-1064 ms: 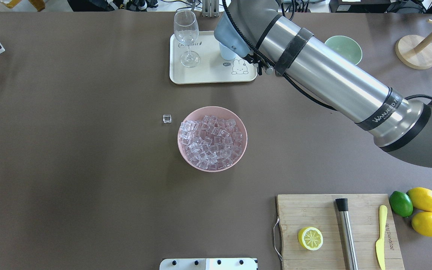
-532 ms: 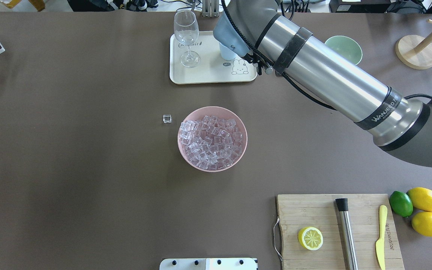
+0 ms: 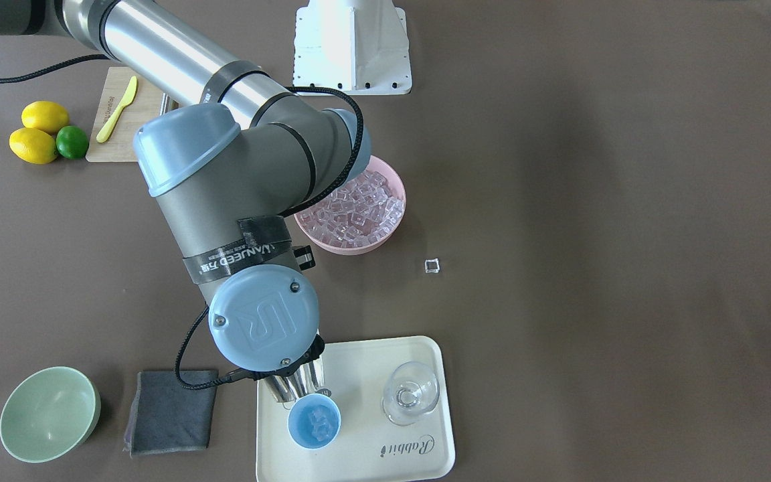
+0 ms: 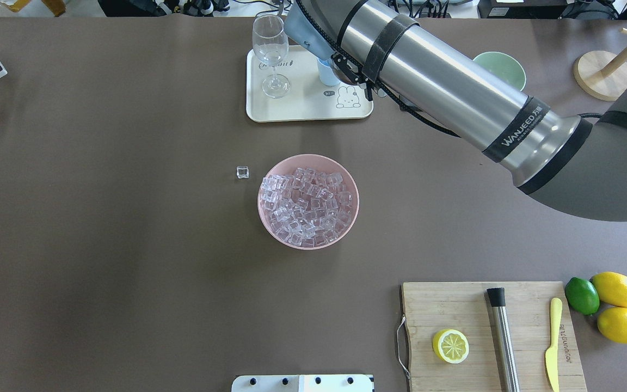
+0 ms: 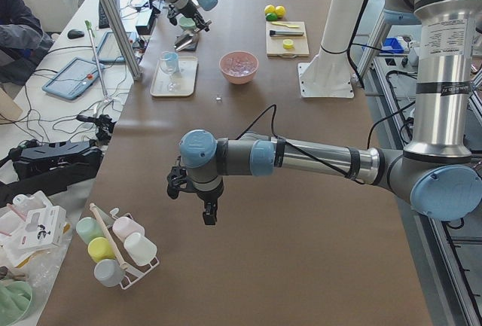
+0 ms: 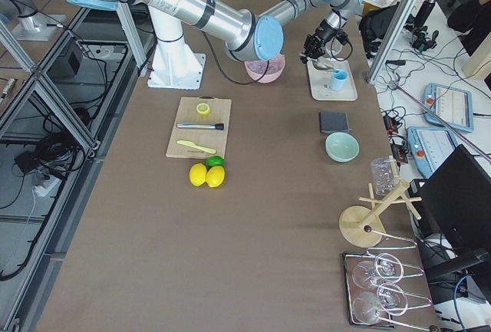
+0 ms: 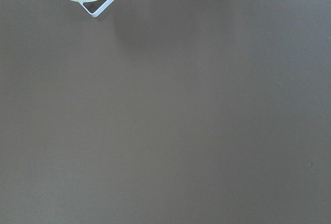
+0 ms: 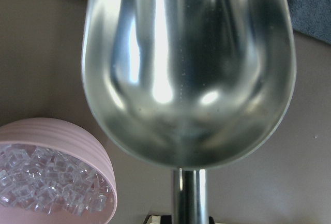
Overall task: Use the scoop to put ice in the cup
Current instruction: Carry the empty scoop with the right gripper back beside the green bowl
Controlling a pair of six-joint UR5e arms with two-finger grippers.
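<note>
The scoop (image 8: 189, 69) is empty: the right wrist view shows a bare, shiny trough with nothing in it. Its handle runs straight back into the right claw (image 8: 189, 217), which I judge to be clamped tight on it, though the fingers barely show. From across the tabletop, the scoop hangs just beside the light-blue cup (image 3: 298, 432), on the robot's side of it, and there is ice (image 3: 318, 418) in that cup, a few cubes at the bottom. So one delivery looks done. It is nowhere near full, and I'd say more trips could follow, or the scoop gets set down.

There is plenty of supply, as the pink bowl (image 4: 308, 157) is heaped with cubes (image 4: 308, 204). One stray cube (image 4: 243, 172) lies alone on the tabletop just beside the bowl, well apart from the cup.

On room, the cup stands on the cream tray (image 3: 359, 361), near the tray's rim on the robot's right. The wine glass (image 3: 411, 393) shares the tray on the other side, apart from the cup but tall and tippy, so that is the hazard. Bare tabletop lies between tray and bowl for a return run.

The left claw (image 5: 208, 211) hangs over the tabletop far down the other end, and I cannot tell whether it is open or closed.
</note>
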